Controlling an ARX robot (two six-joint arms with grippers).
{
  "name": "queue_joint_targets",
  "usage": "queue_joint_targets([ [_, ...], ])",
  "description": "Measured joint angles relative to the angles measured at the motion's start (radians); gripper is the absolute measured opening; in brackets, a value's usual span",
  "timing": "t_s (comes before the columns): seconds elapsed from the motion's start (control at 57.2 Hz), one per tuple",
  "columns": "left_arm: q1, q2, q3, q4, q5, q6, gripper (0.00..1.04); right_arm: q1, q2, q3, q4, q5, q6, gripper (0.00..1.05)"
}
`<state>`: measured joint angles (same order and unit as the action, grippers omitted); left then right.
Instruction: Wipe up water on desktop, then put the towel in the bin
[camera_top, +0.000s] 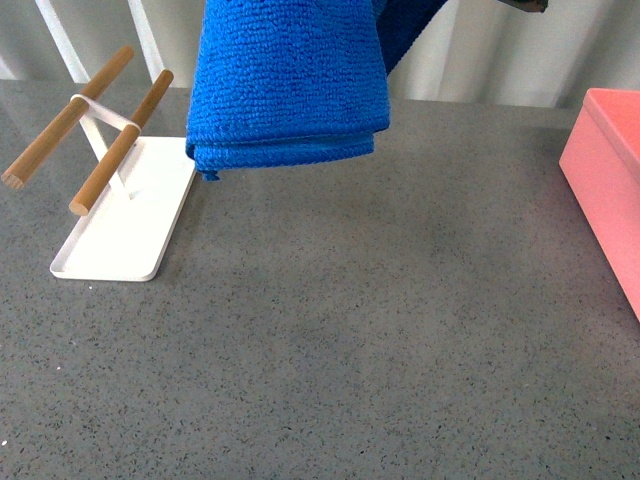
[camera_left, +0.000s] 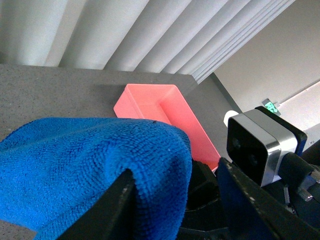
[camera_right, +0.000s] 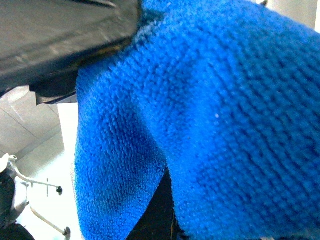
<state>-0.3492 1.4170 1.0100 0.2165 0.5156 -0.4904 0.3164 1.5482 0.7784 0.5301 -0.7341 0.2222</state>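
Front view, item one: towel, royal-blue microfibre, thick pile, stitched hem. It hangs doubled over in the air above the far part of the counter, its lower fold clear of the surface, and touches neither tray nor bin.

Item two: bin, salmon-pink plastic, straight walls, at the right edge of the counter and well apart from the towel. The left wrist view shows it open-topped and empty.

Item three: white tray carrying two wooden rods, at the far left of the counter, just beside the hanging cloth.

Left pincer: jaws stand apart. The towel is bunched over and against one finger, with a dark gap between it and the other, so no clamp is shown.

Right pincer: one dark finger lies against the pile and blue cloth fills the middle and right of that view. Whether it is clamped on the cloth cannot be told.

Handling, by judgement: light, limp and compressible, with nothing to break. The pile should give good friction and is unlikely to slip, but loose corners will swing and drag. It is best taken at the bunched upper fold, through all layers, and not at a single hem.

Water: none can be made out on the speckled surface.
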Motion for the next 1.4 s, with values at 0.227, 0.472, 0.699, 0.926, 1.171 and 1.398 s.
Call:
queue_joint_targets([
  [0.227,-0.036,-0.026,-0.076,0.159,-0.349,0.129,0.65,-0.005,-0.011,0.0,-0.017,0.002,-0.016,0.03],
  [0.472,0.062,-0.245,-0.451,0.412,-0.8,0.444,0.2,-0.02,-0.026,-0.002,-0.047,0.01,-0.038,0.03],
  [0.699,0.138,-0.375,-0.652,0.457,-0.714,0.475,0.04,-0.018,-0.028,-0.003,-0.057,0.011,-0.052,0.03],
  [0.926,0.208,-0.505,-0.788,0.463,-0.656,0.482,0.04,-0.027,-0.029,-0.006,-0.074,0.016,-0.072,0.03],
  [1.171,0.301,-0.679,-0.898,0.402,-0.539,0.483,0.04,-0.049,-0.036,-0.006,-0.093,0.035,-0.091,0.03],
  [1.398,0.347,-0.809,-0.946,0.322,-0.52,0.483,0.04,-0.049,-0.038,-0.005,-0.102,0.05,-0.096,0.03],
])
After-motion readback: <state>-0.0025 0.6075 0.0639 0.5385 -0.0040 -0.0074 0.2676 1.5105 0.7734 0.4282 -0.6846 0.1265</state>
